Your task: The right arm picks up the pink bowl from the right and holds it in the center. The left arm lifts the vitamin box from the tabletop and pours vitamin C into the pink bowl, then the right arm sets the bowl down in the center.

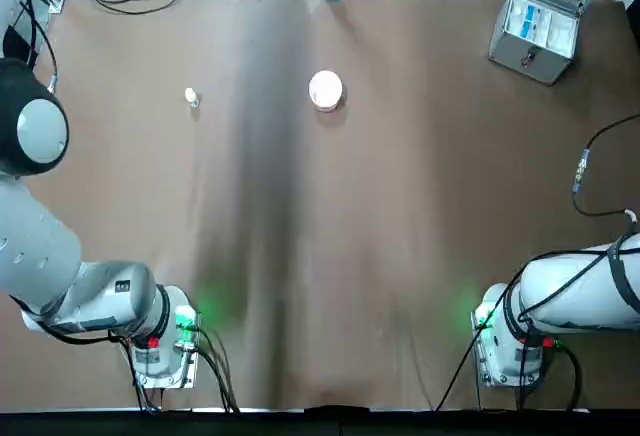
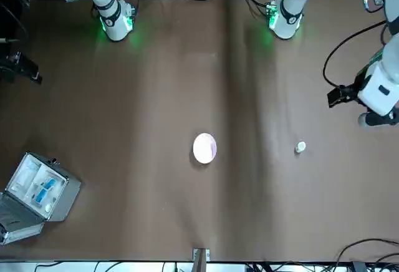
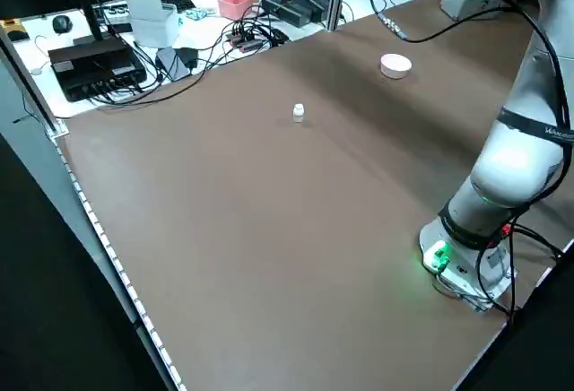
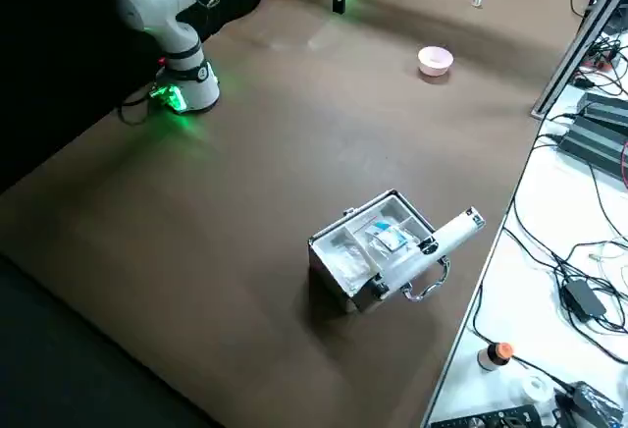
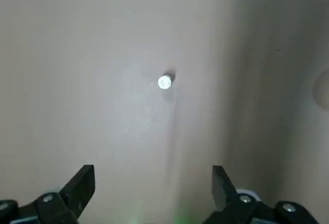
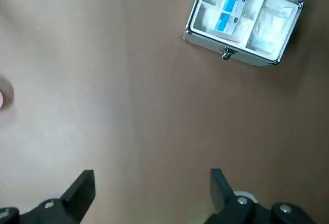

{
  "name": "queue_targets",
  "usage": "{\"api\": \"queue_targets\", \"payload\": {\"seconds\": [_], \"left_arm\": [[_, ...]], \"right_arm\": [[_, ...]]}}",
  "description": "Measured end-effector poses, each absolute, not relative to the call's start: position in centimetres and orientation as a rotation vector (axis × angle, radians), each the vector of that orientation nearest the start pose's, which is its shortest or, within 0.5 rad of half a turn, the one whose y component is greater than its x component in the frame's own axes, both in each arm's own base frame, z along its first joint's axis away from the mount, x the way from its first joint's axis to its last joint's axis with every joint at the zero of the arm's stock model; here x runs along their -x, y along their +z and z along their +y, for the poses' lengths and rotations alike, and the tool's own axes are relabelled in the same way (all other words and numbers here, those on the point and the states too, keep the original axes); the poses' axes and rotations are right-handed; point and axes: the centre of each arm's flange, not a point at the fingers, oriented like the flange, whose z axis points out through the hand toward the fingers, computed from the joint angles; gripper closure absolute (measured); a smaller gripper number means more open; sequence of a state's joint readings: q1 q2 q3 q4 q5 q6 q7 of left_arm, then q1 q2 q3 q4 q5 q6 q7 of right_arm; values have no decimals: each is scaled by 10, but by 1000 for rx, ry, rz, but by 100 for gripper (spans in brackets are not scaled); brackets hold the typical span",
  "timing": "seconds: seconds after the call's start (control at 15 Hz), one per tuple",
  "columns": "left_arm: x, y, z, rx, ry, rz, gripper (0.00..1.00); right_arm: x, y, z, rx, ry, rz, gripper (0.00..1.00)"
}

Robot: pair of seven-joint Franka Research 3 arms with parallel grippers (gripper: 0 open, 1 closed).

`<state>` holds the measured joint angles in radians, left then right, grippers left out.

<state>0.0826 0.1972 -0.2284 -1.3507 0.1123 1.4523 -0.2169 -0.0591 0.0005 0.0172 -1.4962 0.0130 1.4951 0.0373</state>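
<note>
front view: pink bowl point(image 2: 204, 148) stands upright (white container point(image 2: 300, 147) well apart).

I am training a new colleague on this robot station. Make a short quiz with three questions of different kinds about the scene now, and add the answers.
1. True or false: the pink bowl is in the grasp of the right tool.
2. Multiple choice: where is the vitamin box?
a) inside the bowl
b) on the tabletop, on the robot's left of the bowl
c) in the grey case
3. Fill in: the lid of the grey case is ____ (open or closed).

Key: 1 false; 2 b; 3 open.
</note>
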Motion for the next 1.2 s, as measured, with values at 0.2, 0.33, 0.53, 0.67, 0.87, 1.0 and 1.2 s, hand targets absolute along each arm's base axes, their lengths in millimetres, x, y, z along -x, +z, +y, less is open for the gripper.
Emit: {"api": "queue_targets", "payload": {"seconds": [0.2,0.33,0.53,0.67,0.87,1.0,1.2], "left_arm": [[-593,619,-47,3055,87,-162,0],[-589,626,-37,3059,69,-195,0],[-579,632,-26,3096,11,-243,0],[-572,636,-21,3102,-5,-254,0],[-570,636,-21,3103,-13,-251,0],[-571,633,-20,3102,-9,-253,0],[-572,632,-20,3102,-14,-256,0]], "right_arm": [[-547,653,-22,3126,-5,123,1],[-547,654,-22,3126,-8,125,1],[-548,656,-30,3109,-22,149,1],[-547,656,-35,3105,-22,165,1],[-547,656,-36,3104,-21,167,1],[-547,656,-36,3104,-21,166,1],[-547,656,-35,3105,-20,159,1]]}}
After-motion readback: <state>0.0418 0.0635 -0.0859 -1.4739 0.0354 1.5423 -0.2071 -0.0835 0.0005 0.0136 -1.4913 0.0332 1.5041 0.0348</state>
